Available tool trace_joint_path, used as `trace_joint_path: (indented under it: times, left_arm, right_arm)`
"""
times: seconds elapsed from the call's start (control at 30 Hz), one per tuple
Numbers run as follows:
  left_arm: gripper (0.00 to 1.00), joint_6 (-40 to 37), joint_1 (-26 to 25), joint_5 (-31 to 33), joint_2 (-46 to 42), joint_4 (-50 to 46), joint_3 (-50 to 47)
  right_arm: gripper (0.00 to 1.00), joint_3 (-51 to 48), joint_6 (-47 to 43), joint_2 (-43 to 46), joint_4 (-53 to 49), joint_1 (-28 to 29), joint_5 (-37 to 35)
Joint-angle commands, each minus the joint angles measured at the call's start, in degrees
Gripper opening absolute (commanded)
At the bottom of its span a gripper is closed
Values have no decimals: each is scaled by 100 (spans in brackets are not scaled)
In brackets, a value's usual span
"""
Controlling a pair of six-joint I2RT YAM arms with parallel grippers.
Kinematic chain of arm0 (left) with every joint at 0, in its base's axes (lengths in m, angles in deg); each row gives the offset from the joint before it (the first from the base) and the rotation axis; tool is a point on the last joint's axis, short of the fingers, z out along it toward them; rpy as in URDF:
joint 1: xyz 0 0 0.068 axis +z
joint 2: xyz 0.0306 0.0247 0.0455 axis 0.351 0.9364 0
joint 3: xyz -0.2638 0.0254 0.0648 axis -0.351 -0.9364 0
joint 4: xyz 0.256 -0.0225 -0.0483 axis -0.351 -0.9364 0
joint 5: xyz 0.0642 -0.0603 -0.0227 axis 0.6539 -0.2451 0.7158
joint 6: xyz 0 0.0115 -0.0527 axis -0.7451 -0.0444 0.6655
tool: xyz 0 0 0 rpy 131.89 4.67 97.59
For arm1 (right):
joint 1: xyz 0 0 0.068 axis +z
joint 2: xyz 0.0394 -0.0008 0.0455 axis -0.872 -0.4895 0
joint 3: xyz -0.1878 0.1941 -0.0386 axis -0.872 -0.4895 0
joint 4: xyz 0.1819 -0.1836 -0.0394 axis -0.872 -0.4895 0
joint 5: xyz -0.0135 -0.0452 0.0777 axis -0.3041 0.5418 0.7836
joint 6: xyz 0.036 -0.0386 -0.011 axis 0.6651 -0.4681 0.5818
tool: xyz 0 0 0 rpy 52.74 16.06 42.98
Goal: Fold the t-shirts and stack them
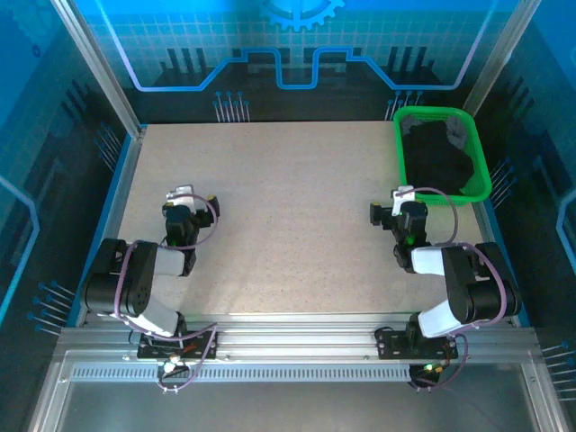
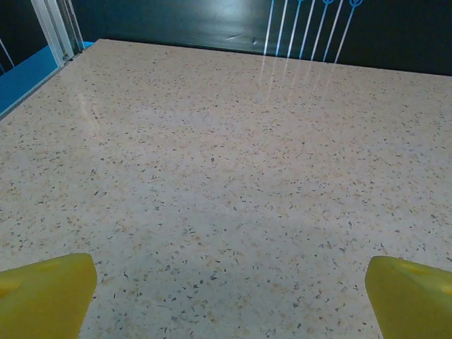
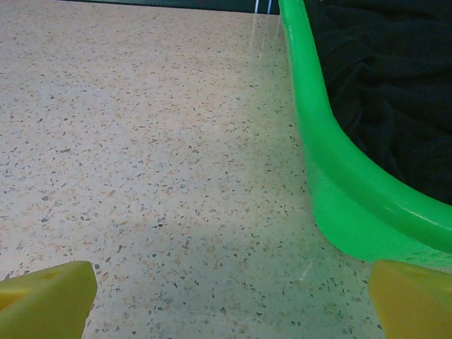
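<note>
The left claw (image 2: 229,300) is wide open over the table (image 2: 212,141). The right claw (image 3: 229,300) is also wide open and empty. The dark t-shirts (image 3: 381,78) lie crumpled in the green basket (image 3: 318,148), just ahead of it to the right.

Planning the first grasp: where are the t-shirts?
Top view: the t-shirts lie bunched inside the green basket at the table's far right corner, just beyond the open right gripper.

Robot lab cell. Aluminium rails (image 1: 297,346) behind left gripper (image 1: 186,194) and right gripper (image 1: 400,200), blue printed panels (image 1: 360,36) beyond, speckled table (image 1: 288,234) beneath.
</note>
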Motion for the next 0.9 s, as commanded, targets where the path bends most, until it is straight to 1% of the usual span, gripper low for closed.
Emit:
trace_joint_path:
  times: [0.0, 0.2, 0.3, 0.63, 0.73, 0.77, 0.8, 0.83, 0.87]
  left_arm:
    - [99, -88, -41, -51, 57, 9, 58]
    - [99, -91, -41, -62, 61, 120, 4]
    - [99, -92, -41, -27, 57, -66, 93]
    - [99, -93, -41, -41, 59, -44, 93]
    - [99, -90, -41, -42, 57, -7, 72]
    - [99, -111, -46, -35, 29, 128, 10]
    - [99, -139, -106, 101, -103, 181, -81]
    - [99, -200, -205, 219, -296, 129, -148]
    - [99, -394, -394, 577, -444, 161, -179]
  right_arm:
    - [100, 129, -30, -18, 139, 39, -81]
    - [100, 133, -27, -20, 139, 43, -86]
    - [100, 136, -28, -18, 139, 36, -79]
    - [100, 129, -22, -22, 138, 37, -75]
    - [100, 93, -31, 22, 165, -9, 66]
    - [100, 92, -46, 104, 107, 21, -10]
    - [100, 106, -135, 256, -6, 96, -83]
    - [100, 200, -215, 472, -337, 302, -544]
    - [100, 392, -351, 800, -876, 505, -847]
